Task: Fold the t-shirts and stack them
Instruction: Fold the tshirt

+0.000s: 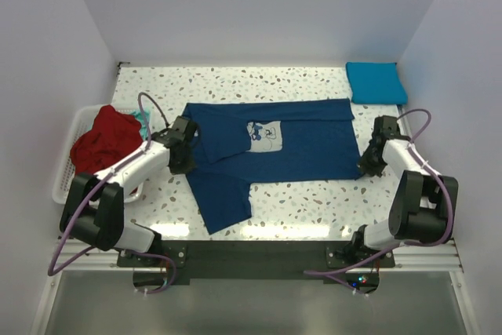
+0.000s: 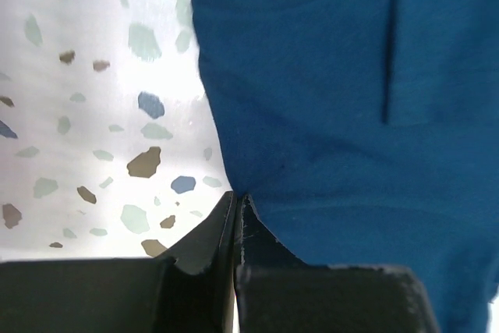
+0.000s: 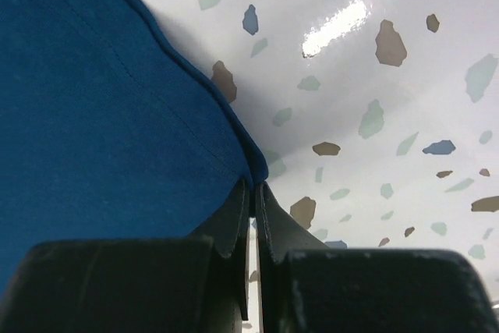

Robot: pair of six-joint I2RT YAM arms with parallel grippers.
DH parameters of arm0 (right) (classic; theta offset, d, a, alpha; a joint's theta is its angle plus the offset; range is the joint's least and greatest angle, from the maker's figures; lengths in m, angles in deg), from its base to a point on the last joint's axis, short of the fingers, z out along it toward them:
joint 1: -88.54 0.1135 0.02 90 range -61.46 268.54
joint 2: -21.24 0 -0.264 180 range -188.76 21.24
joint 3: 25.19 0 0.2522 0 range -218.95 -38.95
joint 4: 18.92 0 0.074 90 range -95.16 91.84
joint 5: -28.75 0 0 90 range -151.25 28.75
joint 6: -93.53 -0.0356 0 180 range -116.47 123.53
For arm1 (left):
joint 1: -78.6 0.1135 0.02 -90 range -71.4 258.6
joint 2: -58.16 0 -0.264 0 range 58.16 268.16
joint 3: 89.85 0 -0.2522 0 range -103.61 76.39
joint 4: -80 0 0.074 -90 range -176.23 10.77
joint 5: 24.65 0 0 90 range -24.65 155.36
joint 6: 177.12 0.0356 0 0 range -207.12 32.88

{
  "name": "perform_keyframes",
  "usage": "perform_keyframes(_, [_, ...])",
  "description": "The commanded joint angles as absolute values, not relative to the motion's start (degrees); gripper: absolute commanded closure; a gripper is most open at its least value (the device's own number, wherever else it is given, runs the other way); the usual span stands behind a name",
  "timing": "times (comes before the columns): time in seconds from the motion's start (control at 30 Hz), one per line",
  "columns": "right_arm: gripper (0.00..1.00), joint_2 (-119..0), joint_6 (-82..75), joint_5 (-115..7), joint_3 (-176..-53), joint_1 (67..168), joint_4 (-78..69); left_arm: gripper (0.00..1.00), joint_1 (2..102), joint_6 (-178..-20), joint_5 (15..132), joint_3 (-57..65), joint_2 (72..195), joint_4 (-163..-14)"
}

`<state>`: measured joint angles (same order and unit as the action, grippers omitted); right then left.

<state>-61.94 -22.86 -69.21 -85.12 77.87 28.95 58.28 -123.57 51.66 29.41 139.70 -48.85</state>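
Note:
A navy t-shirt (image 1: pixel 306 143) with a pale square print lies spread across the table, one part folded down toward the front edge. My left gripper (image 1: pixel 192 156) is at its left edge. In the left wrist view the gripper (image 2: pixel 236 196) is shut, its tips pinching the cloth's (image 2: pixel 335 115) edge. My right gripper (image 1: pixel 365 167) is at the shirt's right front corner. The right wrist view shows this gripper (image 3: pixel 256 185) shut on the hem (image 3: pixel 253 163). A folded turquoise-blue t-shirt (image 1: pixel 375 81) lies at the back right. A crumpled red t-shirt (image 1: pixel 106 143) fills the basket, with a teal one (image 1: pixel 141 118) peeking out behind it.
The white slatted basket (image 1: pixel 67 182) stands at the table's left edge beside my left arm. White walls close in the table on the left, back and right. Speckled tabletop (image 1: pixel 298 202) shows in front of the navy shirt.

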Motion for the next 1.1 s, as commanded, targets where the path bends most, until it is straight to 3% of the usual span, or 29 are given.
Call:
perform_keyframes(0.0, [1.0,-61.28,-23.02,-69.52,-91.57,77.47,32.1,1.0,58.91,-121.31,51.64,23.75,139.8,-46.07])
perform_keyframes(0.37, [1.0,-73.58,-19.68,-63.27,-108.1,77.91,34.13,1.0,66.2,-119.2,55.6,12.24,146.22,-48.96])
perform_keyframes(1.07, [1.0,-89.5,-18.35,-65.38,-126.13,79.32,35.27,1.0,68.4,-118.59,52.7,1.33,159.85,-52.75])
